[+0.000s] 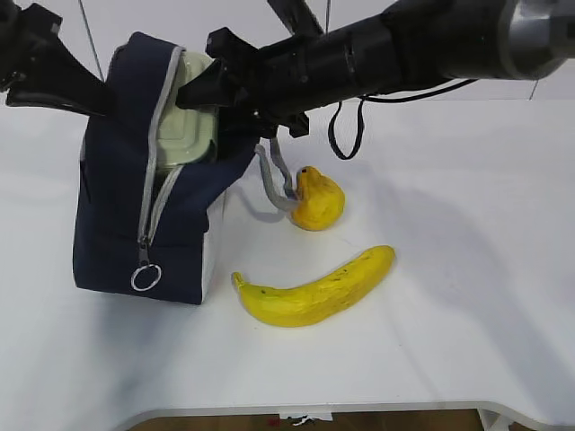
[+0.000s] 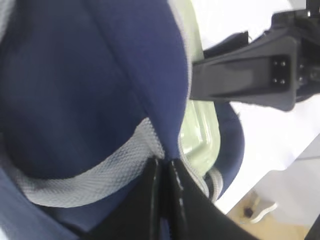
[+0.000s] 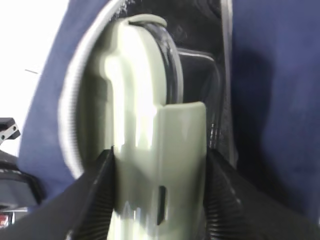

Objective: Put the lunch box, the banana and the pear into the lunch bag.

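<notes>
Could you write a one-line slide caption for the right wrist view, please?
Right gripper holding the green-lidded lunch box in the open mouth of the navy lunch bag.

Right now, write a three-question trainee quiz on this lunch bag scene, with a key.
1. True or false: the lunch box lies flat on the table beside the lunch bag.
2. Which fruit lies nearer the front table edge: A) the pear, B) the banana?
3. Fill in: the right gripper has its jaws shut on the ____, while the left gripper pinches the bag's edge.

Key: 1 false, it sits in the bag's zipped-open mouth; 2 B; 3 lunch box.
</notes>
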